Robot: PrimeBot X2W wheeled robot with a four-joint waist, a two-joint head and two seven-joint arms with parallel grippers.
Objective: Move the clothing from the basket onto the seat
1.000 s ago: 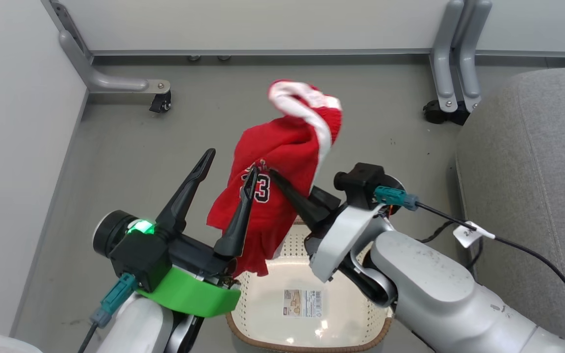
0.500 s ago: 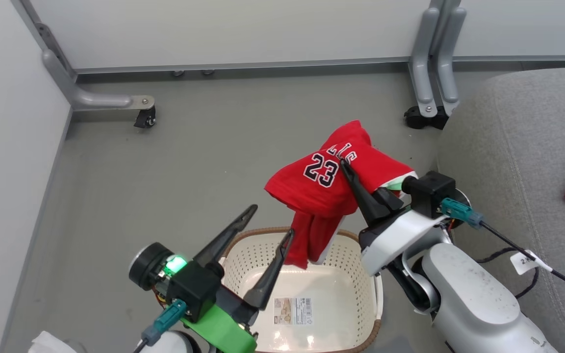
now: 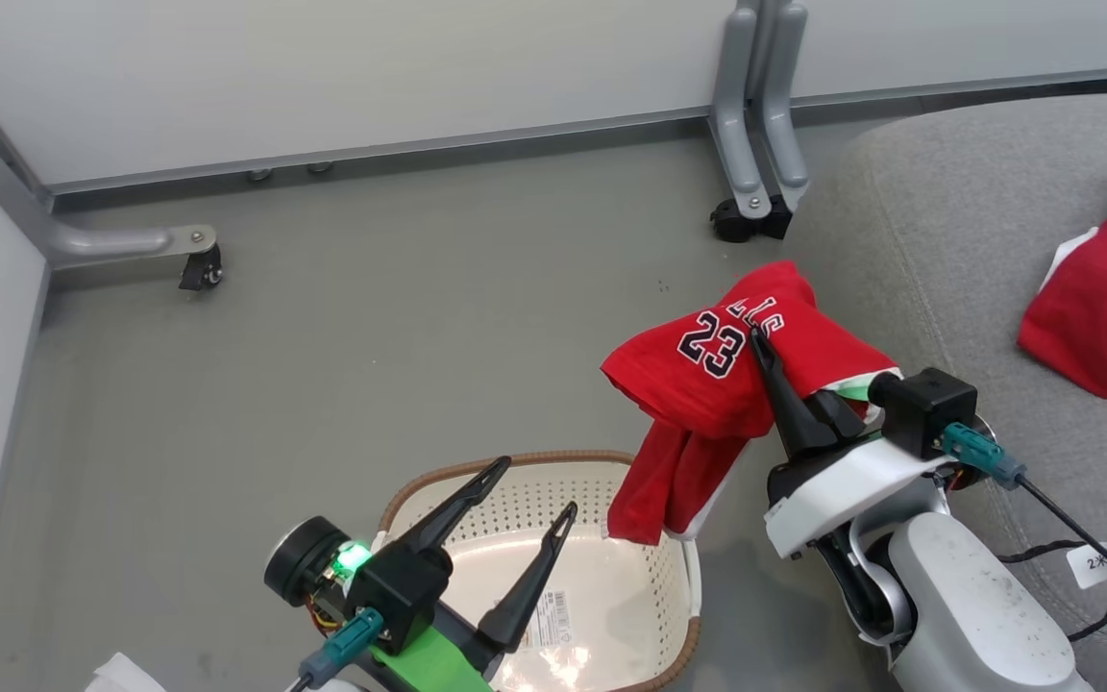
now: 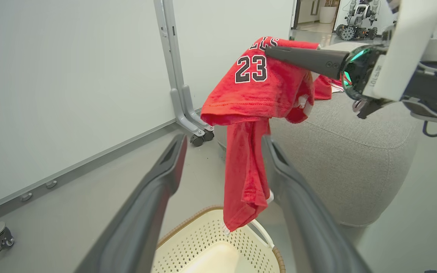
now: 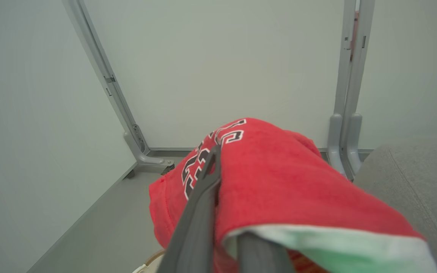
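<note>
The left gripper (image 3: 534,485) is hanging with its fingers spread and nothing between them, directly over the basket (image 3: 671,586), which is looking emptied down to the sticker (image 3: 546,620) on its bottom; it is probably idling there out of the way. Just beyond it and to one side, the right gripper (image 3: 760,338) is pinching the jersey (image 3: 698,384) beside the number 23. It is carrying the jersey high, likely so the dangling tail is clearing the basket's rim and the seat's edge on the way across. The seat (image 3: 957,288) is lying just past the right gripper, and farther along it the other red garment (image 3: 1096,303) is already resting on the cushion. The left wrist view is showing how far the tail is hanging below the right gripper, its tip just above the rim, and how tall the seat's side is rising. The right wrist view is showing the white hem draping over one finger (image 5: 256,252) while the other is pressing into the cloth.
</note>
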